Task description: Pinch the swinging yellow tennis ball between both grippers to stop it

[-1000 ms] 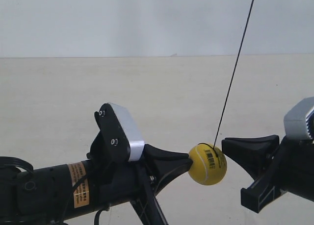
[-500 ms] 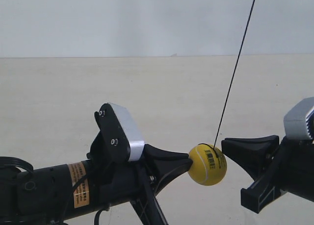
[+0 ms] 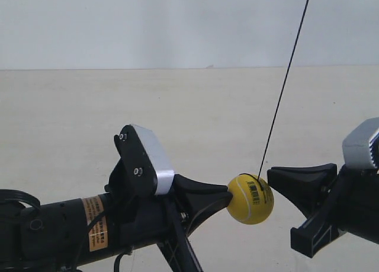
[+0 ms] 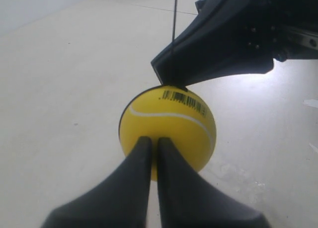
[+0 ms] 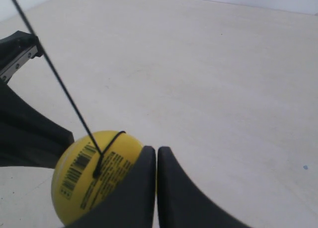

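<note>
one yellow tennis ball, pale seam, black barcode, dark string

Ball — touching, between left end effector and right end effector.

A bare, lab-like test space: plain white wall, pale floor.

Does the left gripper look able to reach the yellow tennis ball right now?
Likely yes: the left gripper, fingers shut, has its tips against the yellow tennis ball, with nothing between. The right gripper appears to meet the opposite side.
</note>
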Available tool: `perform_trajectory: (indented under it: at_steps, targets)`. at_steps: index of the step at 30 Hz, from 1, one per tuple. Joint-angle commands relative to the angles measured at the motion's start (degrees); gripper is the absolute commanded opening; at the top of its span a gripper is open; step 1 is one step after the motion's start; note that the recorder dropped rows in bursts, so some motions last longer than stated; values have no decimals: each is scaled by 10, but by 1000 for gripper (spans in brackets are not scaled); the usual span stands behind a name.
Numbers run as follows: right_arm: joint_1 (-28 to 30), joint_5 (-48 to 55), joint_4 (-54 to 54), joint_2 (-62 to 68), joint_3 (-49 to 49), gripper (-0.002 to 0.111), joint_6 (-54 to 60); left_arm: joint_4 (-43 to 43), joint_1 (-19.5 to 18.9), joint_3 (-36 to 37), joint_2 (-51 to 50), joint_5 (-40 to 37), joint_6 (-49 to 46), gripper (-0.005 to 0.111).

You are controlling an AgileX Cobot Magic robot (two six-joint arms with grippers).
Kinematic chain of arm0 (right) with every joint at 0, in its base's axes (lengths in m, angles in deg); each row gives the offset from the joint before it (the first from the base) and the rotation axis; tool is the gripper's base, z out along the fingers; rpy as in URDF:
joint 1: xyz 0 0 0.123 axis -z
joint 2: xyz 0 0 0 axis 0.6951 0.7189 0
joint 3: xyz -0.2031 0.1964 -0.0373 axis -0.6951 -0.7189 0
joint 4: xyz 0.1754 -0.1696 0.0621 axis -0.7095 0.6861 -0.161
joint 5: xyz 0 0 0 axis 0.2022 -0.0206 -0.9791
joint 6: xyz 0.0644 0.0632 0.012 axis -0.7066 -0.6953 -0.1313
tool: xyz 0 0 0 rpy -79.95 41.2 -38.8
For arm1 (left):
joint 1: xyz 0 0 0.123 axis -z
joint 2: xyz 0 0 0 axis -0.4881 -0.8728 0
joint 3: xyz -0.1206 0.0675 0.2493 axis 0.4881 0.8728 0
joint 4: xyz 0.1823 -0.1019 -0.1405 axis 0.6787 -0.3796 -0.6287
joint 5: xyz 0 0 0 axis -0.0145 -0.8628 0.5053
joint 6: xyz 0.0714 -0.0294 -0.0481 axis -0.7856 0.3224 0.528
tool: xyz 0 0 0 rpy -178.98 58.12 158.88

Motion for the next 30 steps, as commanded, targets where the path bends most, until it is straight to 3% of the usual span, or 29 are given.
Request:
perform_trajectory:
  at_steps: [1, 20, 30]
  targets:
    - [0, -19, 16, 0, 2, 0, 0, -1, 0, -2, -1, 18, 6, 5]
    - [0, -19, 13, 0, 2, 0, 17, -1, 0, -2, 10, -6, -8, 5]
    - [0, -15, -6, 0, 2, 0, 37, -1, 0, -2, 68, -78, -15, 5]
